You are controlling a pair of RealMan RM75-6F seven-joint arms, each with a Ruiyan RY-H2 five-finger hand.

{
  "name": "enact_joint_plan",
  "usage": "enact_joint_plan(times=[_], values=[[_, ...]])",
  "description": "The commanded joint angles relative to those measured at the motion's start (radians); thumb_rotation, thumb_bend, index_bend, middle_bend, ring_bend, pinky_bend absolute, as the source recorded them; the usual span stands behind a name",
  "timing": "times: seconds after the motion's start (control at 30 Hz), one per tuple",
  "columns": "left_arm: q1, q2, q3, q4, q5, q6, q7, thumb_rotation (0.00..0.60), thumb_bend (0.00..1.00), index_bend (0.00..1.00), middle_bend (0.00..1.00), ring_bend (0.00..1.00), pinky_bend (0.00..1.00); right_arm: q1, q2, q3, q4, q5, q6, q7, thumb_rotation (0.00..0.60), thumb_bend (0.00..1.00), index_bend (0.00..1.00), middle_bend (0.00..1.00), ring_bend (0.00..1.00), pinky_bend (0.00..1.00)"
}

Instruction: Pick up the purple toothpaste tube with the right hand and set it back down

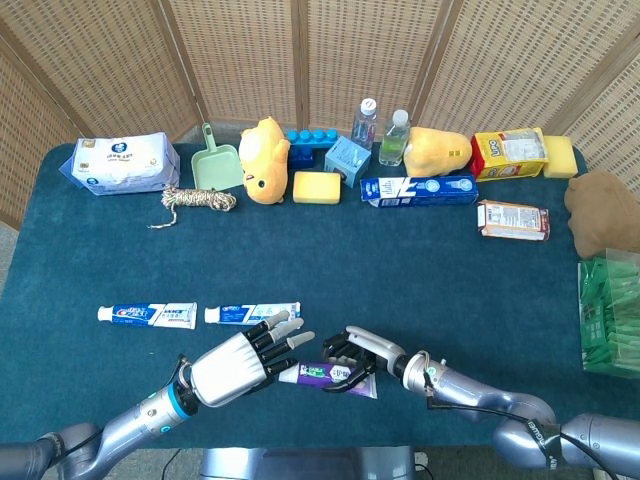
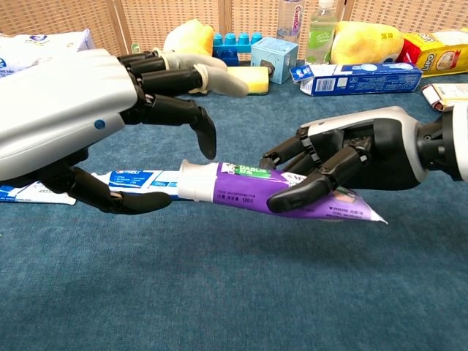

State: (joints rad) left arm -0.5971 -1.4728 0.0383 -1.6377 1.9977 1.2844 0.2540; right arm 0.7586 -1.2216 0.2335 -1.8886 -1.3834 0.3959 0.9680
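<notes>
My right hand [image 1: 362,353] [image 2: 351,157] grips the purple toothpaste tube [image 1: 322,376] [image 2: 241,189] around its middle and holds it lifted above the blue cloth, white cap pointing left. The cap end reaches between the spread fingers and thumb of my left hand [image 1: 240,360] [image 2: 80,128], which hovers open just left of it and holds nothing. In the chest view the tube's crimped tail [image 2: 365,213] sticks out to the right under the right hand.
Two blue-white toothpaste tubes [image 1: 148,314] [image 1: 250,313] lie left of centre behind the left hand. Along the table's far edge stand a wipes pack [image 1: 120,163], green dustpan [image 1: 216,160], yellow toy [image 1: 263,147], sponge [image 1: 316,187], bottles [image 1: 394,138] and boxes. A green basket [image 1: 610,315] sits at the right edge.
</notes>
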Motion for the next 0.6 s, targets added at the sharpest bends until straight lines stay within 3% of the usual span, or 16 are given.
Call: enact_joint_plan(times=[0.03, 0.43, 0.6], values=[[0.001, -0.008, -0.001, 0.01, 0.003, 0.01, -0.005, 0.6, 0.24, 0.39, 0.15, 0.09, 0.13, 0.003, 0.002, 0.001, 0.004, -0.012, -0.003, 0.03, 0.6, 0.32, 0.87, 0.74, 0.69, 0.77], [-0.009, -0.024, -0.01, 0.02, 0.003, 0.021, -0.001, 0.6, 0.24, 0.41, 0.15, 0.09, 0.13, 0.013, 0.017, 0.0, 0.002, -0.082, 0.001, 0.18, 0.6, 0.32, 0.87, 0.75, 0.69, 0.78], [-0.009, -0.027, -0.012, 0.023, 0.004, 0.032, -0.001, 0.6, 0.24, 0.36, 0.14, 0.09, 0.13, 0.022, 0.021, -0.011, 0.005, -0.118, 0.018, 0.267, 0.6, 0.32, 0.87, 0.75, 0.69, 0.78]])
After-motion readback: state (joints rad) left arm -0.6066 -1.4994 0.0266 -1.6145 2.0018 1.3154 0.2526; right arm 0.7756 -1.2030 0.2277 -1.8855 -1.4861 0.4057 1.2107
